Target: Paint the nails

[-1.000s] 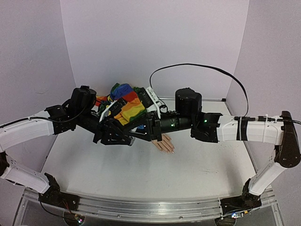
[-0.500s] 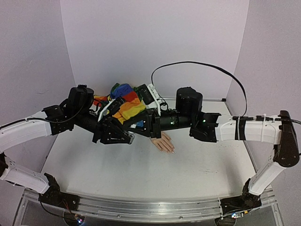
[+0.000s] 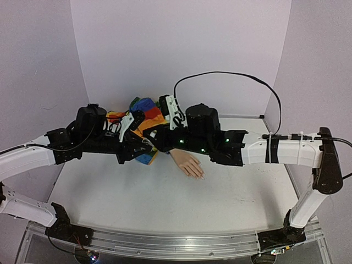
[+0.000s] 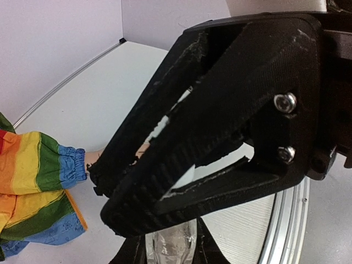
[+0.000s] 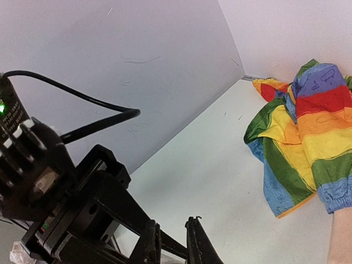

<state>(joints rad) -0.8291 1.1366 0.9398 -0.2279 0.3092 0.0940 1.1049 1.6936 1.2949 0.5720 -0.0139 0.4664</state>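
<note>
The peach mannequin hand (image 3: 186, 163) lies palm down at mid-table, its tiny pale nails (image 3: 198, 175) pointing to the near right. Its rainbow-striped sleeve (image 3: 146, 118) trails toward the back and also shows in the right wrist view (image 5: 308, 137). My left gripper (image 3: 138, 150) is shut on a small clear bottle (image 4: 170, 246), held upright left of the hand. My right gripper (image 3: 155, 141) sits directly over the bottle, and its black fingers (image 4: 220, 110) fill the left wrist view. Its jaws stand narrowly apart (image 5: 171, 245), closed on what looks like the white cap (image 4: 181, 176). The nails are hidden in both wrist views.
Both arms cross the middle of the table and meet just left of the hand. A black cable (image 3: 231, 76) arcs above the right arm. Lavender walls close in the back and both sides. The left arm's black wrist (image 5: 82, 209) lies close under the right gripper.
My right gripper has moved left, away from above the back of the hand and its wrist, to meet the left gripper. The left gripper has risen slightly toward the sleeve. The whole hand now shows.
</note>
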